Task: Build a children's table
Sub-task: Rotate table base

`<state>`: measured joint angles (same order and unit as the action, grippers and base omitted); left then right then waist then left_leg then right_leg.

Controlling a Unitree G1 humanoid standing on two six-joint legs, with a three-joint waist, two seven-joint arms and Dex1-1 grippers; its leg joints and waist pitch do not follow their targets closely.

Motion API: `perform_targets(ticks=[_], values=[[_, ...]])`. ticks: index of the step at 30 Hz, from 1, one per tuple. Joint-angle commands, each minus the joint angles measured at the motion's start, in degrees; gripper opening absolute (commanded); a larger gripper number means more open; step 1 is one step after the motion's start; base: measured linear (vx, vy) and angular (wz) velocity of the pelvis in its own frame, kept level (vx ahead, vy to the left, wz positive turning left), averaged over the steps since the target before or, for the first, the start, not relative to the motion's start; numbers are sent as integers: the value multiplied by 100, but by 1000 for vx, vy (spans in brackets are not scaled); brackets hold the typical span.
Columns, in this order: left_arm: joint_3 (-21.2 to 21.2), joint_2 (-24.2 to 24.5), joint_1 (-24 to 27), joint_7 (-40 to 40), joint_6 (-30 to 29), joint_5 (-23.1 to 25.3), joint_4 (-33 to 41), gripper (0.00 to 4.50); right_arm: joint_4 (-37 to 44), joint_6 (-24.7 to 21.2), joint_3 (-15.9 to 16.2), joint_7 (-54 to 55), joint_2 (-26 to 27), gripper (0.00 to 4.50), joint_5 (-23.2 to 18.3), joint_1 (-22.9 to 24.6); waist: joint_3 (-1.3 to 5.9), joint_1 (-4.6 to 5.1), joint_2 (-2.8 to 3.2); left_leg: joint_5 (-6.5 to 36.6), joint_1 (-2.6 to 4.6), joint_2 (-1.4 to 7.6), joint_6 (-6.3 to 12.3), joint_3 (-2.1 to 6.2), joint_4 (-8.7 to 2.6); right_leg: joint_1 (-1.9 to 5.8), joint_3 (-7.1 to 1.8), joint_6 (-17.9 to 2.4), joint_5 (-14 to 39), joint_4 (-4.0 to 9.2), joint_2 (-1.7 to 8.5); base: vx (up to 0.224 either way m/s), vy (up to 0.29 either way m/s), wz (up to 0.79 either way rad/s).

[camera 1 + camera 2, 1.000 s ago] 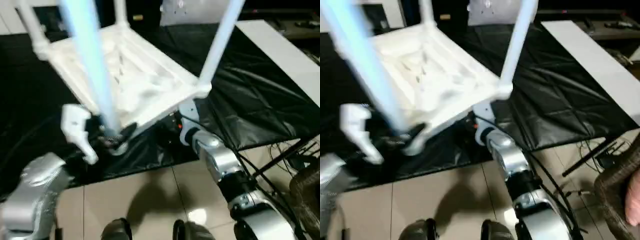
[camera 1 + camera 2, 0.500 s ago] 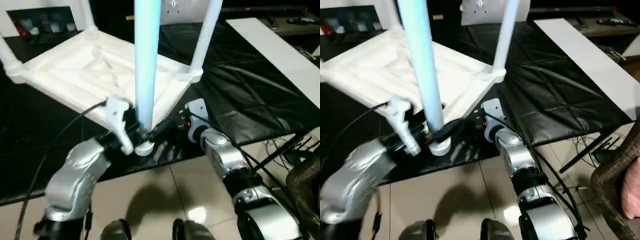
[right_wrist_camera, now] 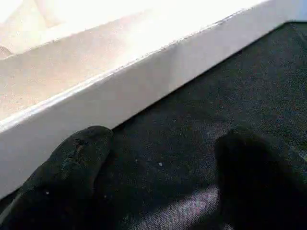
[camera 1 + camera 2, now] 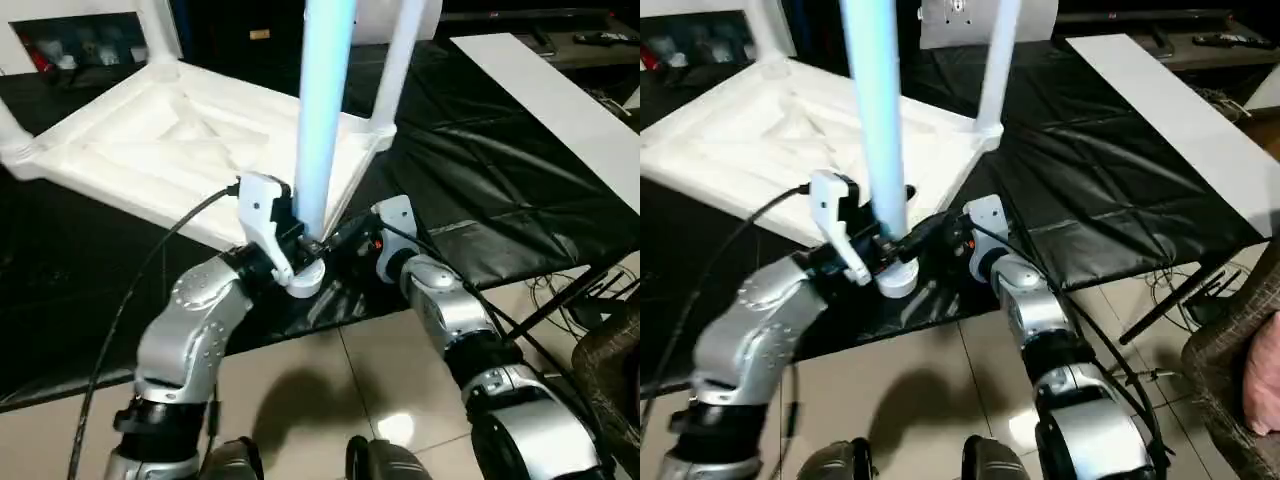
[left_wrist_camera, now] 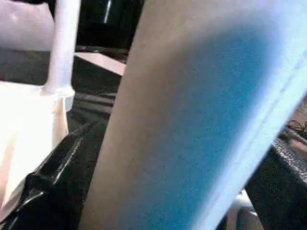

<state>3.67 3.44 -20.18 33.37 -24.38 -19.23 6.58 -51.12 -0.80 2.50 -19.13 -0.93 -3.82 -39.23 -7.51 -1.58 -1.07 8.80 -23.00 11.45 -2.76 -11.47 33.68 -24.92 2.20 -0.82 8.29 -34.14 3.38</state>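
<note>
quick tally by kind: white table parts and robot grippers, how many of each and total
table top: 1
table legs: 4 (near leg, right leg, back leg, left leg)
grippers: 2 (left gripper, right gripper)
total: 7

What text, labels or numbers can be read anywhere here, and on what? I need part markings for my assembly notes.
None can be read.
The children's table bears no visible marking.
The light panel at the far edge has small dark marks, too small to read.
</note>
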Motion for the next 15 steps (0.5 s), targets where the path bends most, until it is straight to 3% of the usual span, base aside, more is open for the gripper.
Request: perform_targets(ticks=[1,12,14,15], values=[[625,-288,-249,174,75,-98,62,438,-132,51,259,-292,469,450,-40,-224,423,-16,142,1888,179,158,-32,118,-427,302,-194,-1223,1419,381,346,0,0,0],[672,-589,-391,26,450,119,-194,438,-644,437,101,-91,566,450,83,-538,461,9,150,1724,168,171,100,102,-402,319,-189,-1398,1083,364,354,0,0,0],[507,-551,-555,-88,716,300,-448,438,-699,549,32,188,472,450,128,-538,462,6,143,1720,184,159,102,91,-397,301,-187,-1371,1144,376,343,0,0,0],[445,-529,-638,-155,841,401,-578,438,-713,599,-7,294,420,450,138,-523,486,14,99,1705,183,159,106,89,-389,322,-187,-1373,1143,363,345,0,0,0]])
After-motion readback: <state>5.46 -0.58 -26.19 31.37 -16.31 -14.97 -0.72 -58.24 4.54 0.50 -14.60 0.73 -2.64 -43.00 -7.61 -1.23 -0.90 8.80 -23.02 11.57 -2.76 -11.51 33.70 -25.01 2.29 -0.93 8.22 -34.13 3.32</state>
